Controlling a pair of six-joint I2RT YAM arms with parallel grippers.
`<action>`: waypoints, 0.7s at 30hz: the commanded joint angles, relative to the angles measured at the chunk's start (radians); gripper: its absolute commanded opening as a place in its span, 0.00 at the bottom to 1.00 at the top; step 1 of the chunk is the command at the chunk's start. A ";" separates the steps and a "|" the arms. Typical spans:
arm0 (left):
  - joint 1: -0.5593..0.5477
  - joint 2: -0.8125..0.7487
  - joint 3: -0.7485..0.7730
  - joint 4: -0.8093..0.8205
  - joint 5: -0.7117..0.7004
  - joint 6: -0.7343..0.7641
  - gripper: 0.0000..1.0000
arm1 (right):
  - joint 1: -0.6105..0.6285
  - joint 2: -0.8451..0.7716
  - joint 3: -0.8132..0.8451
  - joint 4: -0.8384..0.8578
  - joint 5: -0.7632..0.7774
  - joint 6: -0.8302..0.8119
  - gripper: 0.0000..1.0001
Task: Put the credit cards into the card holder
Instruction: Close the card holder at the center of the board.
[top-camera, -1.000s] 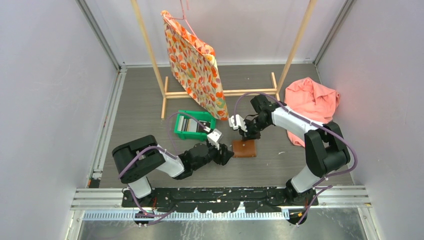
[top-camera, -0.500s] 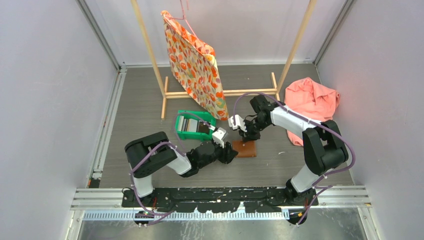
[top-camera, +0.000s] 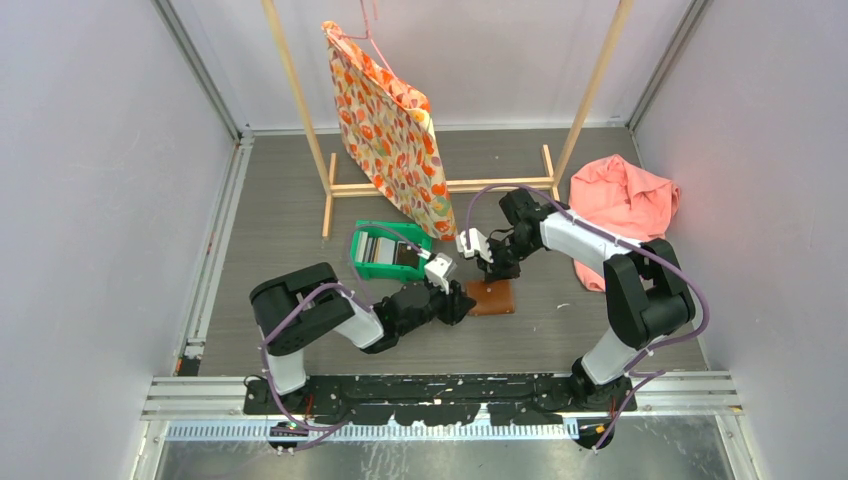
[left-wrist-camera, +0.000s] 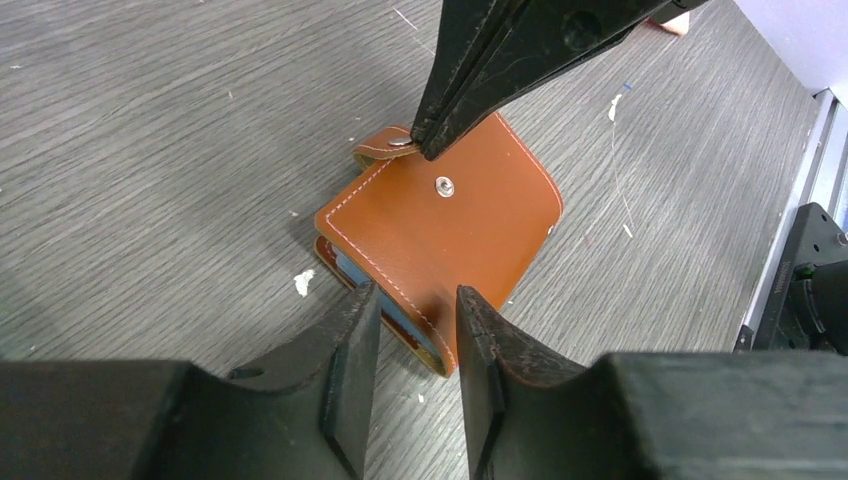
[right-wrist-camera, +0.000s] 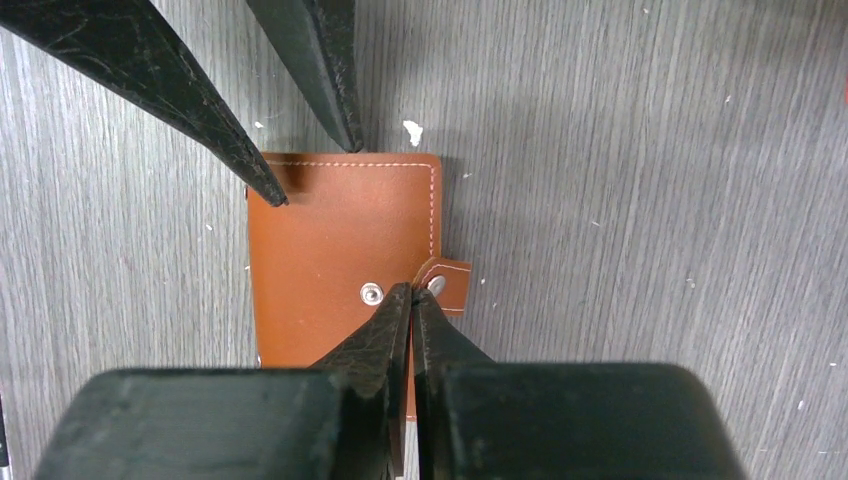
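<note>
The card holder (top-camera: 492, 298) lies folded shut on the table, a brown leather wallet (left-wrist-camera: 450, 220) with a snap stud on its cover. A light blue credit card (left-wrist-camera: 400, 315) shows as an edge inside its near side. My left gripper (left-wrist-camera: 415, 335) is low at the wallet's near corner, open, with that corner between its fingers. My right gripper (right-wrist-camera: 413, 292) is shut, its tips pinching the small snap strap (right-wrist-camera: 447, 282) at the wallet's side. More credit cards (top-camera: 382, 249) stand on edge in the green bin.
The green plastic bin (top-camera: 362, 268) sits just behind my left gripper. A wooden rack (top-camera: 440, 186) with a hanging flowered bag (top-camera: 390, 140) stands at the back. A pink cloth (top-camera: 625, 200) lies at the right. Small white scraps dot the table.
My left arm has slid right up to the wallet's corner and its jaws have narrowed. The right gripper has stayed at the strap.
</note>
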 joint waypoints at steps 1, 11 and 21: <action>0.006 -0.007 0.046 0.082 0.035 -0.008 0.31 | -0.003 -0.012 0.033 0.013 -0.005 0.019 0.11; 0.008 -0.004 0.038 0.074 0.018 -0.005 0.24 | -0.004 -0.012 0.027 0.038 0.003 0.031 0.23; 0.039 -0.063 -0.005 -0.057 0.020 -0.097 0.31 | -0.015 -0.016 0.036 0.039 -0.011 0.056 0.29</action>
